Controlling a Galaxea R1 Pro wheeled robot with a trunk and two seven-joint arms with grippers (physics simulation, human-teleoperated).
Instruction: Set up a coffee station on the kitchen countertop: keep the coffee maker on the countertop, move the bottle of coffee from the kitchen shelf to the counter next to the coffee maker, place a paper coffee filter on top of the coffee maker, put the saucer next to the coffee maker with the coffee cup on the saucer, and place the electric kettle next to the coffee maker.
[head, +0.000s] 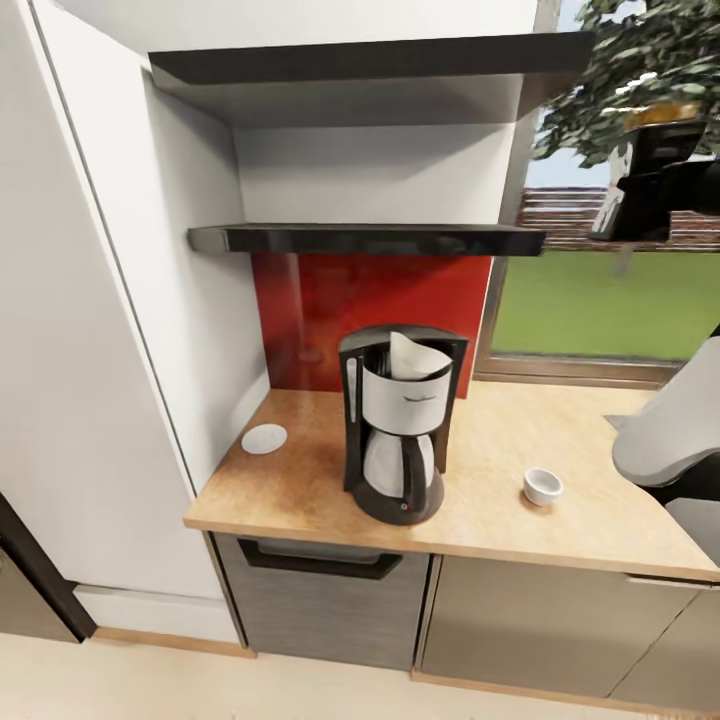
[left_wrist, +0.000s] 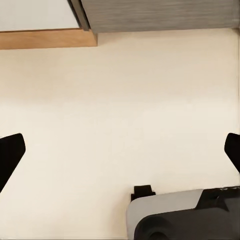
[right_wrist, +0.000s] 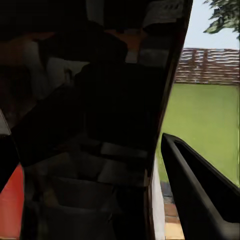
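Counter (head: 520, 520): coffee maker (head: 400, 440) near the front edge, paper filter (head: 415, 357) already on top. Saucer (head: 264, 438) well to its left by the wall; cup (head: 543, 486) apart on its right. My left claw (left_wrist: 120, 150): fingers wide apart, over bare floor. My right claw (head: 655, 185): raised by the shelf (head: 365, 238), something dark between its fingers; whether clamped, I cannot tell. Step in hand, I judge: the bottle. Next: lower it beside the maker.
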